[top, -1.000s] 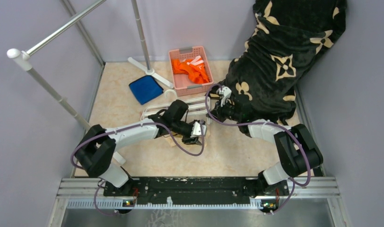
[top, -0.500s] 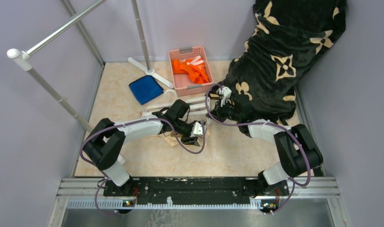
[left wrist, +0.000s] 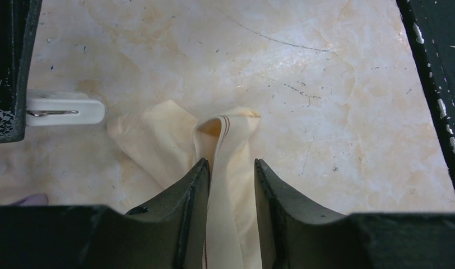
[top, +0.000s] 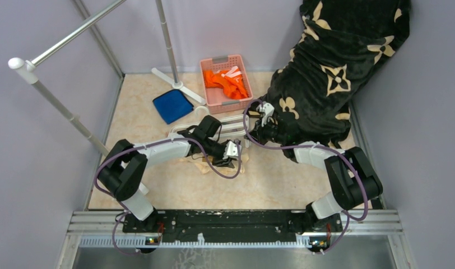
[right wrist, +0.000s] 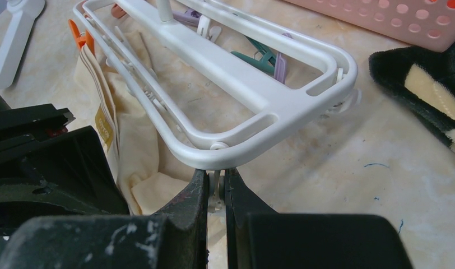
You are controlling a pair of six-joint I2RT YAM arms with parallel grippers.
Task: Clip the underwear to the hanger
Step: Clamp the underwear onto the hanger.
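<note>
Left gripper (left wrist: 231,165) pinches thin fold of soft pale peach underwear (left wrist: 158,140), low centre of frame. Right gripper (right wrist: 216,174) squeezed on small white clip (right wrist: 216,188) under white plastic bar hanger (right wrist: 231,67). Worry: fold slips out if I tug hard.

Pink basket (top: 230,104) — orange clothes (top: 228,83), blue cloth (top: 172,105)

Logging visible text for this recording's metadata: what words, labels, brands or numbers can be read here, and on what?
None can be read.
On the underwear, a small tan label: print too blurred to read.
On the black blanket: flower motifs only, no letters.
</note>
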